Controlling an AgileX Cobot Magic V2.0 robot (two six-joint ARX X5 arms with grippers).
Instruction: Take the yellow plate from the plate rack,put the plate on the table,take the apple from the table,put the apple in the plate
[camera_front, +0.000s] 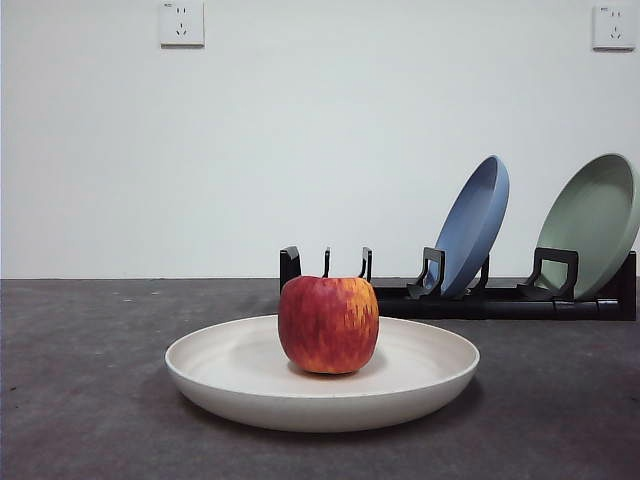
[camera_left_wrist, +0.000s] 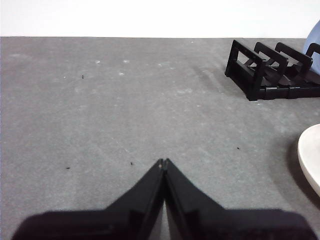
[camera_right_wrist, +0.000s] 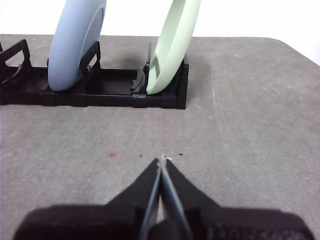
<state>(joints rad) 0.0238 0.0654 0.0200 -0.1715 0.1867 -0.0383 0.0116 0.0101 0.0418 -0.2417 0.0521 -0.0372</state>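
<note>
You have one apple (camera_front: 328, 325) sitting in one yellow plate (camera_front: 322, 385) on the bench (camera_front: 80, 380), lower centre of the front view. Behind, right of centre, one plate rack (camera_front: 470, 295) holds two plates: blue plate (camera_front: 472, 225), green plate (camera_front: 590, 225). Your left pincer (camera_left_wrist: 163, 161) and right pincer (camera_right_wrist: 161, 160) are both closed together, holding nothing, over bare bench.

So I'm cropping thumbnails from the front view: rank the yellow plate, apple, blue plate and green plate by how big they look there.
1. yellow plate, widest by far, though nearest the camera.
2. green plate and blue plate: look alike, both tilted and farther back, so unranked.
3. apple, smallest.
</note>
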